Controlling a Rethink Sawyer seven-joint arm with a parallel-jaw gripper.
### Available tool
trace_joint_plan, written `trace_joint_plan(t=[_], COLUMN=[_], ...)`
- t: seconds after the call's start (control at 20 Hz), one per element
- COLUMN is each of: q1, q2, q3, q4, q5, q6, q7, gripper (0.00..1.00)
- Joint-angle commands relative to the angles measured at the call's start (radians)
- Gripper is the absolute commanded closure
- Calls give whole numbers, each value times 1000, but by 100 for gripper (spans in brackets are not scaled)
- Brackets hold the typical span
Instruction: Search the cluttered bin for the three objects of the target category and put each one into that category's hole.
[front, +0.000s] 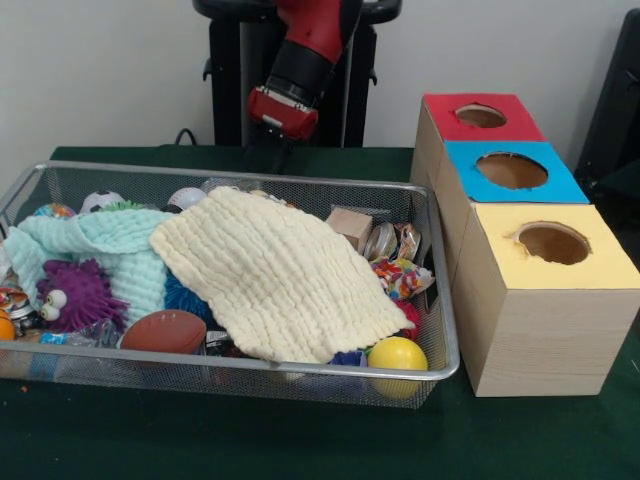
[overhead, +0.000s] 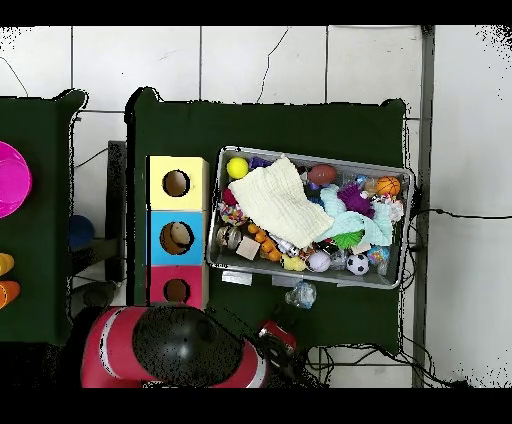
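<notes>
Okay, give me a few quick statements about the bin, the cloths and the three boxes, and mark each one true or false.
1. The cream cloth lies on top of the clutter in the bin. True.
2. The yellow ball sits in the yellow box. False: it is in the bin's corner.
3. The three boxes stand in one row beside the bin. True.
4. The gripper is inside the bin. False: it hangs behind the far rim.

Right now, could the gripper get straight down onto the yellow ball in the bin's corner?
Probably yes: the yellow ball lies uncovered beside the cream cloth, nothing on top.
</notes>
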Motion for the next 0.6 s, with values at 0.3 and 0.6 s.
trace_joint_plan(t=[0.3,0.6], q1=[-35,10], q2=[152,177], q3=[62,114], q4=[-51,32], q5=[-30,175], q6=[-319,-422], q7=[119,145], gripper=[0,0])
